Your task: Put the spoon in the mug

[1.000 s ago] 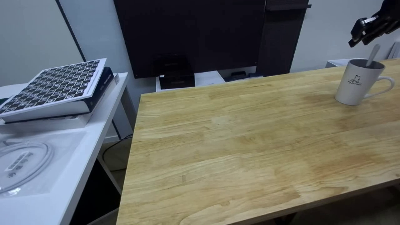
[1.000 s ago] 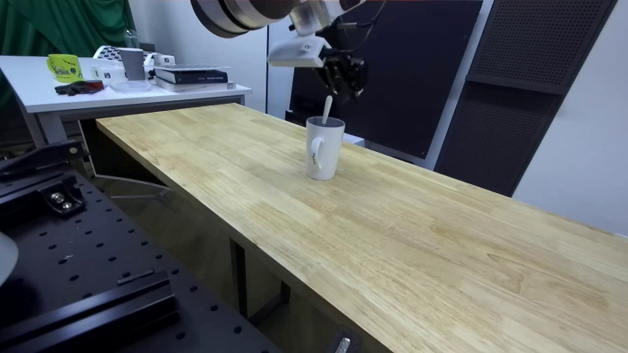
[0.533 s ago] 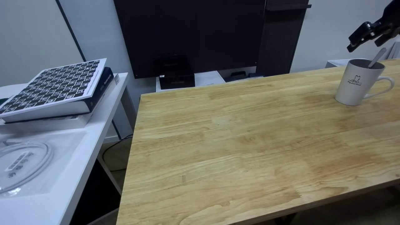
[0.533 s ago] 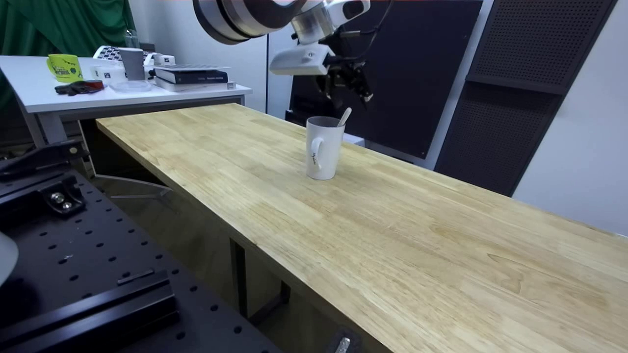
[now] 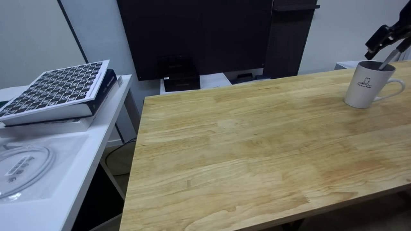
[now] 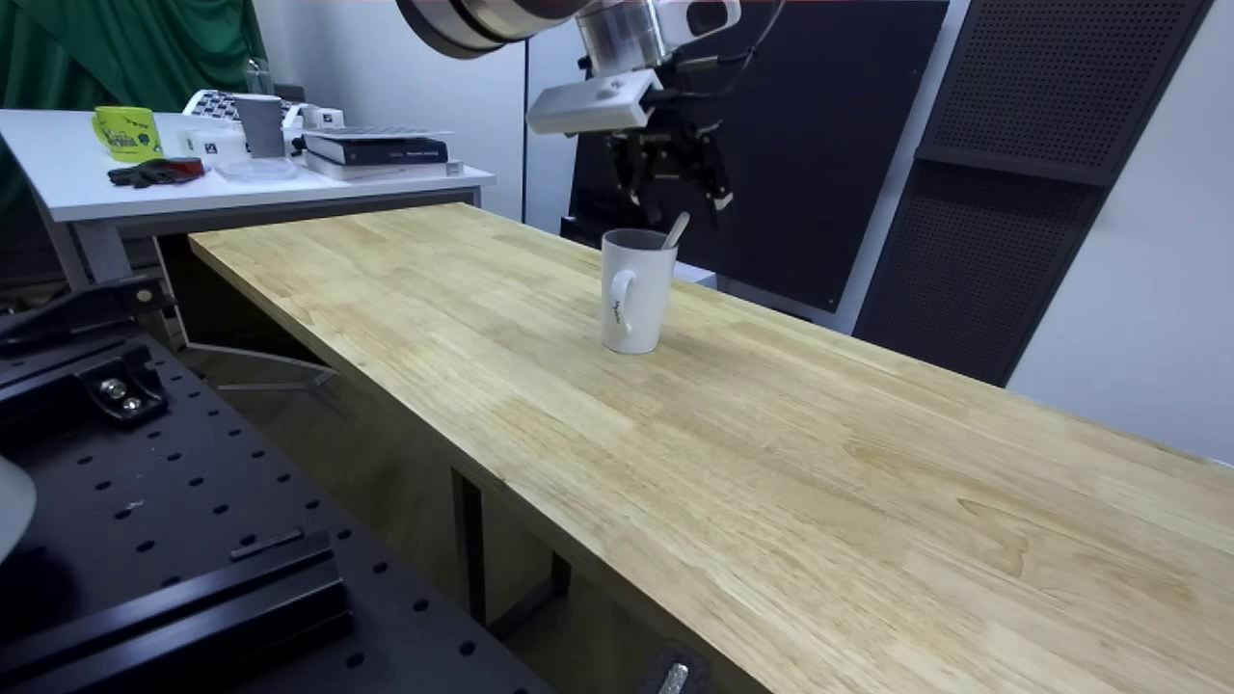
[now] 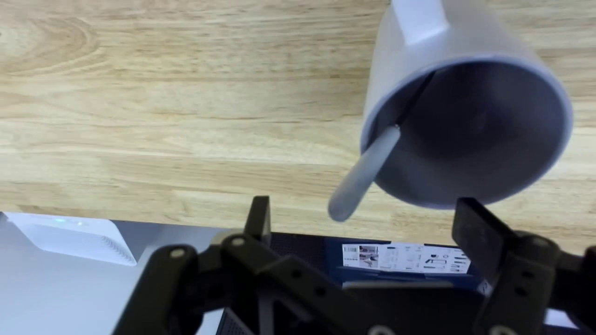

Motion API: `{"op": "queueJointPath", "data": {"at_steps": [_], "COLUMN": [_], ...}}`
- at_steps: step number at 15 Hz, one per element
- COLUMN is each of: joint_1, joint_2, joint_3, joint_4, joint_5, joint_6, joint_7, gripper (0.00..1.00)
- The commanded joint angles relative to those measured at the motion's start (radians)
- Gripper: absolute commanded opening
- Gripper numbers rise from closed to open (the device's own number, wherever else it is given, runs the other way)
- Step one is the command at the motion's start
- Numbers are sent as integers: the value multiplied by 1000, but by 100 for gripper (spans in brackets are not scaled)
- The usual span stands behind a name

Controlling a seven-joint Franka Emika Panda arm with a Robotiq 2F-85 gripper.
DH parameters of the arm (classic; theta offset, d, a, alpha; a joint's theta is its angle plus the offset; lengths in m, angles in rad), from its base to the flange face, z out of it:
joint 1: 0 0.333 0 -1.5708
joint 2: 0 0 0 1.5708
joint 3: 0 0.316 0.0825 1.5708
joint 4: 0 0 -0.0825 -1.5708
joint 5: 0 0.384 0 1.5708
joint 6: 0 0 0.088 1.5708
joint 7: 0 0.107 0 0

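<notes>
In the mug, the spoon has slumped against the rim, so placement looks done. Above the mug, the gripper gapes wide.

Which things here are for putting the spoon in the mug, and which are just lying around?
For the job:
spoon
white mug, spoon leaning inside
tool, open

Just lying about, over on the white table:
yellow-green mug
grey cup
books
coiled cable

white mug with dark print, grey spoon, black tool, yellowish wood-grained table, green curtain
</notes>
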Motion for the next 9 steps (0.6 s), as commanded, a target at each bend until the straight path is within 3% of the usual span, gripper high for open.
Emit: {"op": "queueJointPath", "data": {"at_steps": [1,6,9], "joint_1": [56,115,96], "joint_2": [-52,-82,-142], "joint_3": [-76,-142,-124], "joint_4": [-2,-4,-3], "joint_5": [-21,-39,-61], "joint_6": [-118,-183,-274], "joint_7": [-22,-28,-92], "gripper": [100,100,100]}}
